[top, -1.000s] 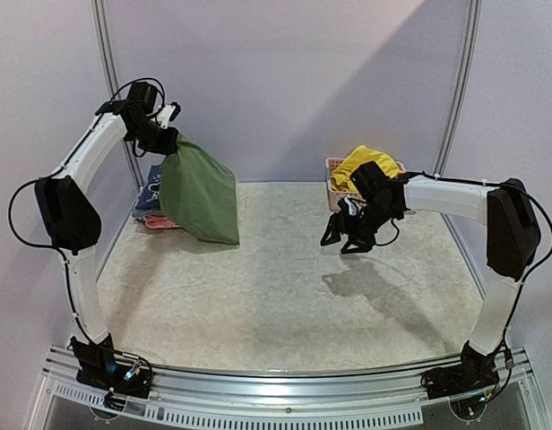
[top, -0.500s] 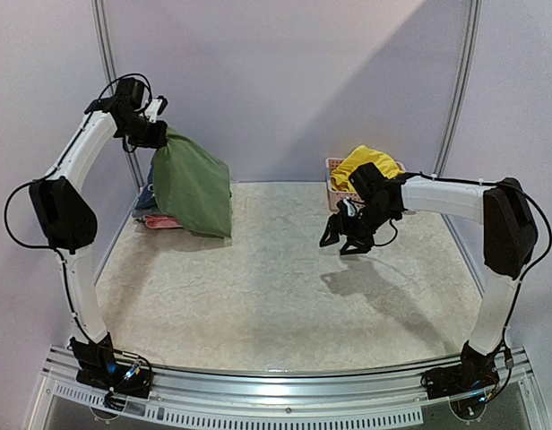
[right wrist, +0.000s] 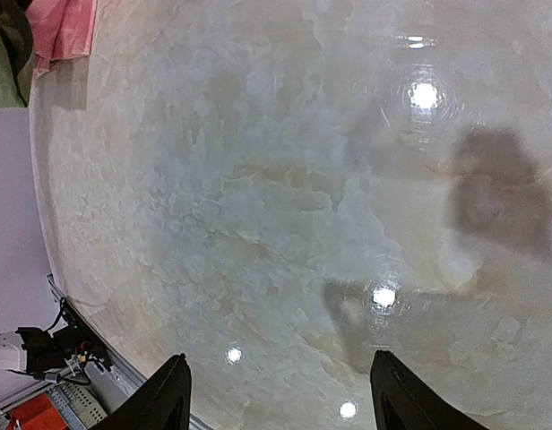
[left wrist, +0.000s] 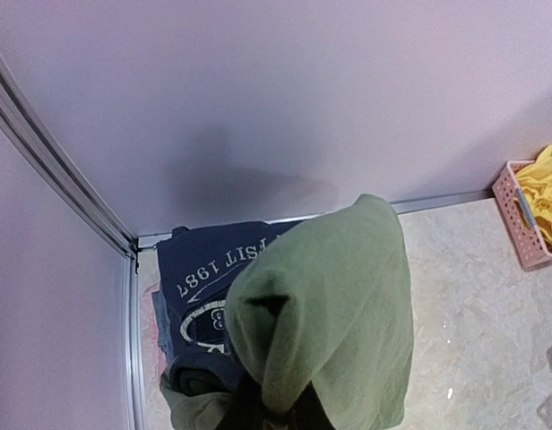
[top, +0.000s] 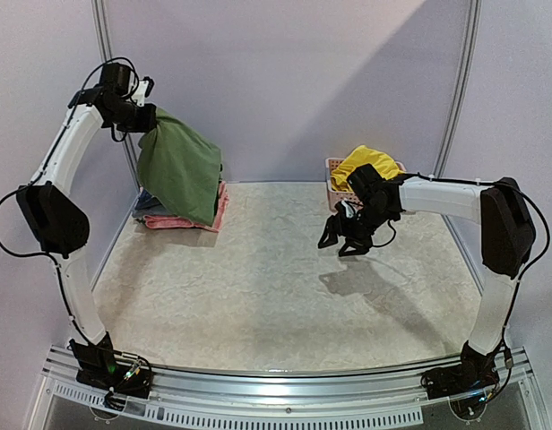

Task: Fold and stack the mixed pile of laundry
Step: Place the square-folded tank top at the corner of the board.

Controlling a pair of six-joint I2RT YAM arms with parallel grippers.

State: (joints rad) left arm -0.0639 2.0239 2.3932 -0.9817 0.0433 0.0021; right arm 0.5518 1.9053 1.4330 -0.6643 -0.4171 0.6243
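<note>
**A:** Left hand (top: 147, 120): clamped on the olive-green shirt (top: 179, 175), raised high at the far-left corner. Hangs bunched below the hand, lower edge down at the stack: navy printed shirt (left wrist: 200, 278) on a pink garment (top: 185, 221).

**B:** Lower straight down, lay the hem first, then release flat and square on the navy printed shirt. No dragging.

**A:** Right hand (top: 340, 240)?

**B:** Spread wide, holding nothing, over bare desk (top: 285, 296). Yellow shorts (top: 366, 161) just behind, heaped in the pink basket (top: 332, 170).

Marbled table (top: 276, 278) bears a folded clothes stack (top: 173, 221) and pink basket (top: 333, 184).
</note>
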